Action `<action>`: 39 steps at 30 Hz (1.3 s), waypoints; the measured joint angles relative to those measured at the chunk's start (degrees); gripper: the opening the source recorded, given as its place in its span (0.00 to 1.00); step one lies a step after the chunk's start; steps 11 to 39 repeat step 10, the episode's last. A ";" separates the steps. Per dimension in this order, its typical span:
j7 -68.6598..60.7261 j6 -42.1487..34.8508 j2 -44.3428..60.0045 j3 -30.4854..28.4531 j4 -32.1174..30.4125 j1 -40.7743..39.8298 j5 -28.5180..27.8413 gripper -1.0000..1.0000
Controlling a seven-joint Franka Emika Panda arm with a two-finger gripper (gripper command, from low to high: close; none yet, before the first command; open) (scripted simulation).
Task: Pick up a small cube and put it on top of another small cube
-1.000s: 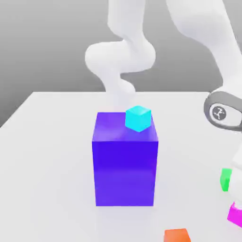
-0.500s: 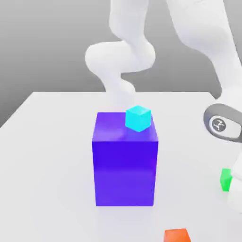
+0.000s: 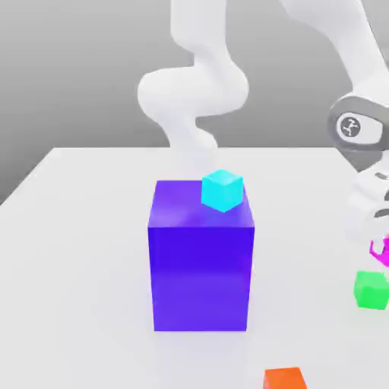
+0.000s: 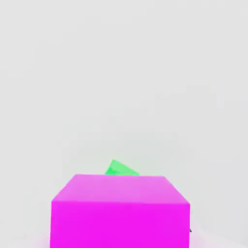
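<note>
Gripping the small magenta-pink cube (image 3: 381, 251), the gripper (image 3: 377, 245) hangs in the air above the worktop (image 3: 83, 251), at the exterior view's right edge. Its fingers are clenched on that cube, which fills the near part of the hand view (image 4: 120, 210) and sits square in front of the camera, so the hold looks centred rather than caught on a corner. The cube is off the surface, just above the green cube (image 3: 371, 289) that rests near the worktop's right edge; in the hand view a sliver of that green cube (image 4: 121, 169) peeks past the pink one, which fits the pink cube being carried over it.

Standing mid-worktop is the big purple-blue block (image 3: 200, 254), and a small cyan cube (image 3: 222, 190) sits on its top face, near the far right corner of that face. An orange cube (image 3: 284, 377) lies near the worktop's front edge, well apart from the others.

My reading is that the lift is done and the carry comes next. Which small cube is the target I cannot tell: the green one is nearest, directly below. The cyan one is raised on the block and close to its corner, so a landing there would leave little margin. Either way, the pink cube needs to come down level and aligned before the fingers let go.
</note>
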 joint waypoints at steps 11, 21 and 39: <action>7.70 8.04 9.26 -5.20 0.38 3.67 -9.16 1.00; 7.70 8.04 9.26 -5.20 0.38 3.67 -9.16 1.00; 7.70 8.04 9.26 -5.20 0.38 3.67 -9.16 1.00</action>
